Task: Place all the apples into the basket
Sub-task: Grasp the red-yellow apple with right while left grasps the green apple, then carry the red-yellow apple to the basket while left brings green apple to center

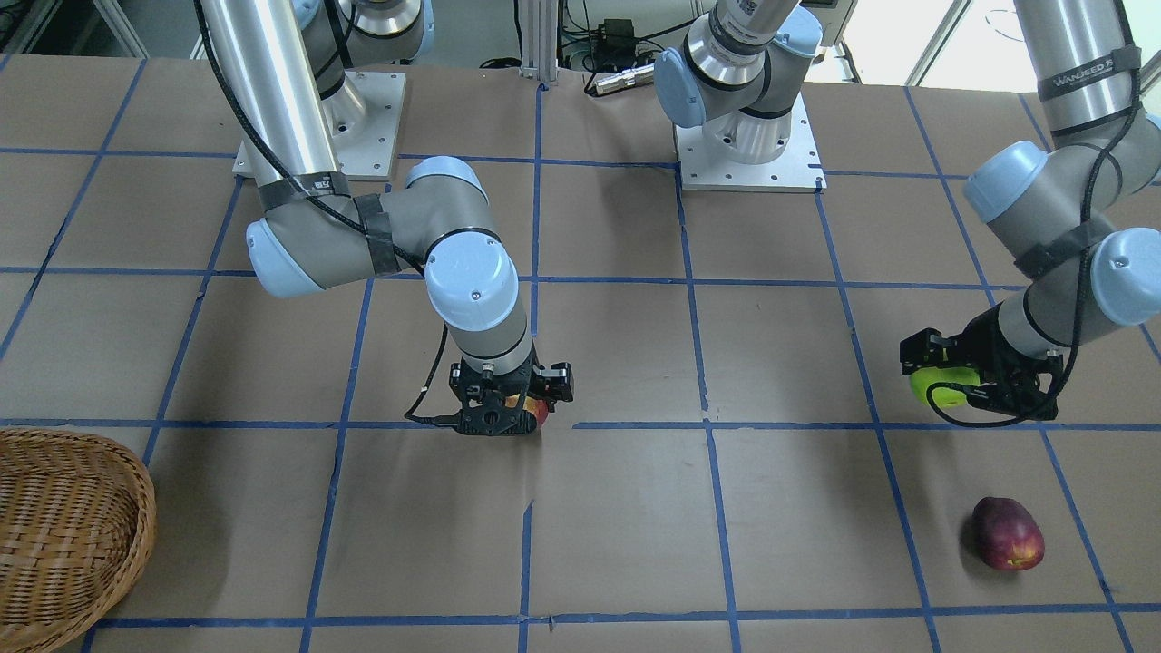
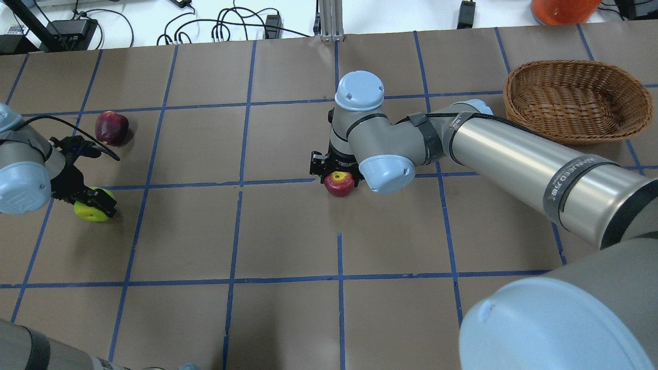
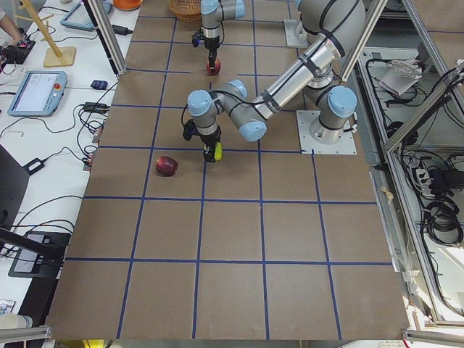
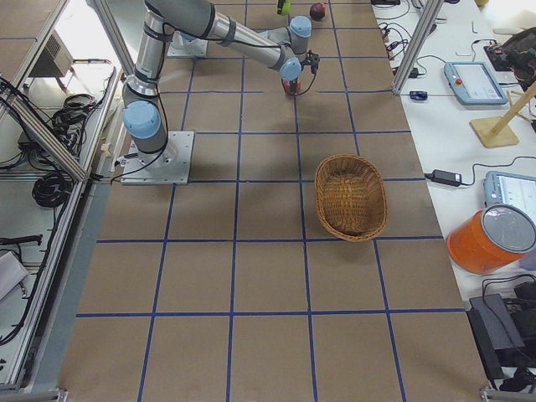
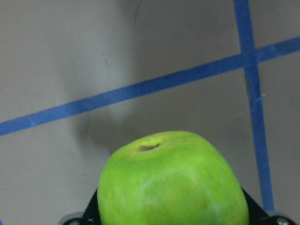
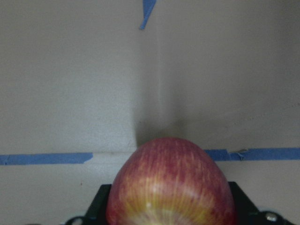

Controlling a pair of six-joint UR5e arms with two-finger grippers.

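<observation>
My left gripper (image 2: 95, 203) is shut on the bright green apple (image 2: 91, 209), which fills the left wrist view (image 5: 173, 183) just above the paper; it also shows in the front view (image 1: 943, 385). My right gripper (image 2: 336, 174) is shut on the red apple (image 2: 339, 183) at the table's middle, low over a blue tape line, seen close in the right wrist view (image 6: 171, 185). The dark maroon apple (image 2: 111, 128) lies alone on the table beyond the left gripper. The tan wicker basket (image 2: 576, 100) stands at the far right and holds nothing.
The table is brown paper with a blue tape grid. The arm bases (image 1: 748, 145) stand at the robot's side. An orange container (image 2: 563, 7) and cables lie past the far edge. My right forearm (image 2: 514, 159) reaches across beside the basket.
</observation>
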